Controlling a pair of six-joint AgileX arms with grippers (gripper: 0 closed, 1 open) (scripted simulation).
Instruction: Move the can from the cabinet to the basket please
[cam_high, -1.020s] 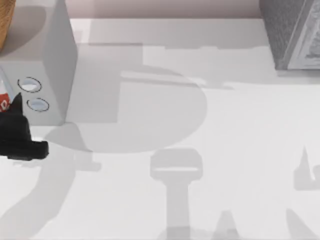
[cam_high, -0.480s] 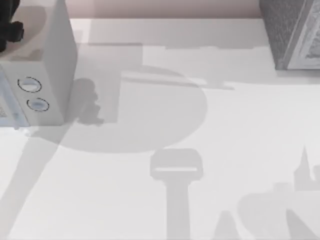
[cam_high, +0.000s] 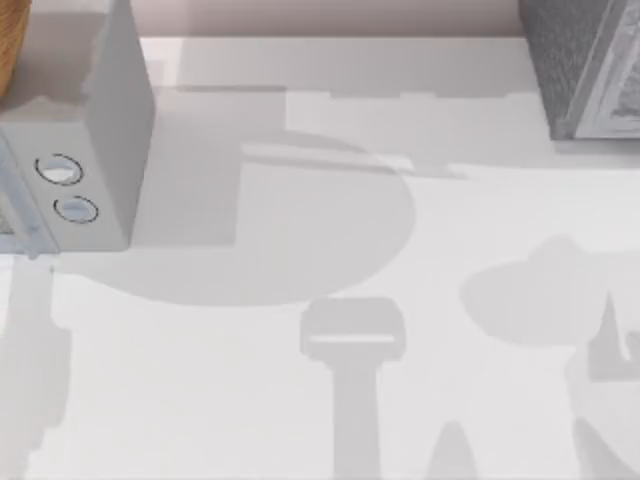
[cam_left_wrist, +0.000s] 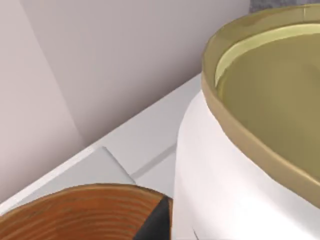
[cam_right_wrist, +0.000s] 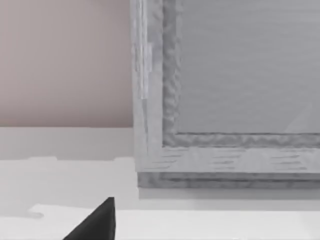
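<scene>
While the one can (cam_left_wrist: 240, 150) looms right against the left wrist camera above one basket (cam_left_wrist: 85, 212), one cabinet (cam_high: 590, 65) sits at the bench (cam_high: 400, 250) back-right; can't tell either pincer's grip

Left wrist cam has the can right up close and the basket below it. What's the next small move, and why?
Probably carry the can a little farther over the basket, then lower it before releasing. In the left wrist view the can fills the near field beside a dark finger, and only the basket's curved wooden part lies below, off to one side.
</scene>
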